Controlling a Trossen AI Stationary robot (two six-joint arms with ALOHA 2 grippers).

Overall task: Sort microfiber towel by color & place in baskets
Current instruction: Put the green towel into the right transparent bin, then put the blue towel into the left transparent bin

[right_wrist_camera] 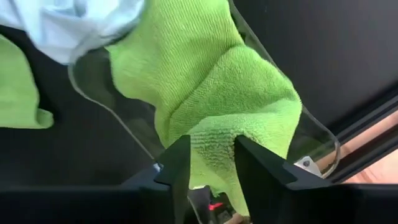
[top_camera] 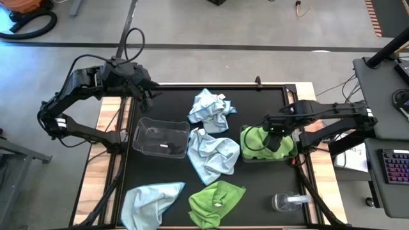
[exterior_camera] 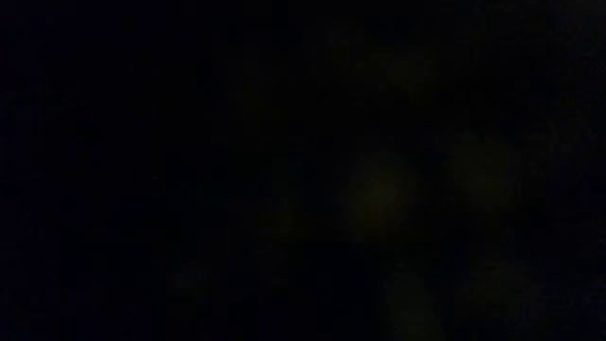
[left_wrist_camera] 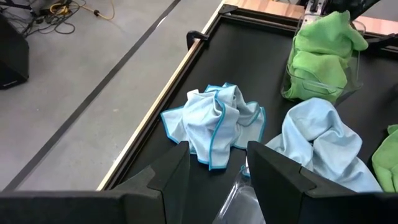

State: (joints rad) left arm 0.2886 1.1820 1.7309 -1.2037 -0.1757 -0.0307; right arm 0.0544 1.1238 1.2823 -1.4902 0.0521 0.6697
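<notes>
Nearest the front edge of the black table lie two towels: one blue towel at the front left and one green towel just right of it. A small round clear container stands at the front right.

In the middle row there are two clear baskets. The left basket holds no towel. A second blue towel lies crumpled just right of it, between the two baskets. The right basket is stuffed with green cloth; how many towels are in it cannot be told.

The right gripper is over that basket. In its wrist view the fingers stand narrowly apart with green cloth bulging between them, above the basket.

Farther back a third blue towel lies bunched near the rear edge.

The left gripper hangs above the table's rear left corner, behind the left basket, fingers open and holding nothing.

The low view is black.
</notes>
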